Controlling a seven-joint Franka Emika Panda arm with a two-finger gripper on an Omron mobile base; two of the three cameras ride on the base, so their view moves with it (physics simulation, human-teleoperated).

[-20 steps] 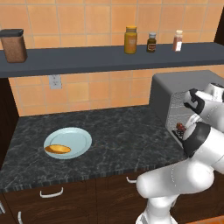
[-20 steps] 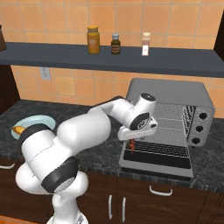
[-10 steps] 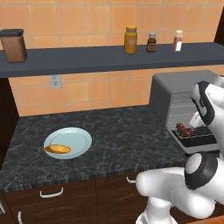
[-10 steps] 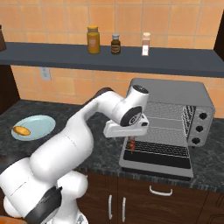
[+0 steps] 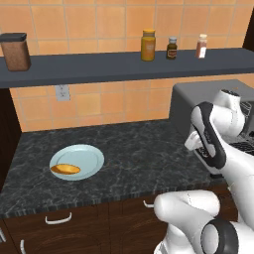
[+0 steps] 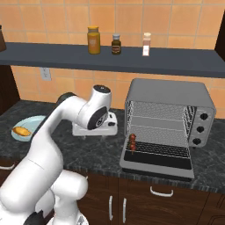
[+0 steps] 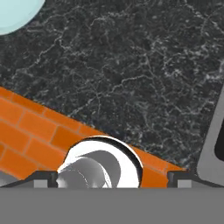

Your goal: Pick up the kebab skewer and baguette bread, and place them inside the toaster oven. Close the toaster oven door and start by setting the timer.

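Right base view: toaster oven (image 6: 169, 105) seen right of centre, toaster oven door (image 6: 158, 165) dropped open; kebab skewer (image 6: 132, 142) laid on lower rack at left edge. Baguette bread (image 6: 21, 131) seen on plate (image 6: 37, 121) at far left. Gripper (image 6: 94, 130) held centre frame above counter (image 6: 94, 151), fingers spread wide, nothing gripped.

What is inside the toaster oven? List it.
The toaster oven stands open, its door folded down. The kebab skewer lies at the left front of the lower wire rack; the upper rack is bare. The baguette bread is on the plate, not inside.
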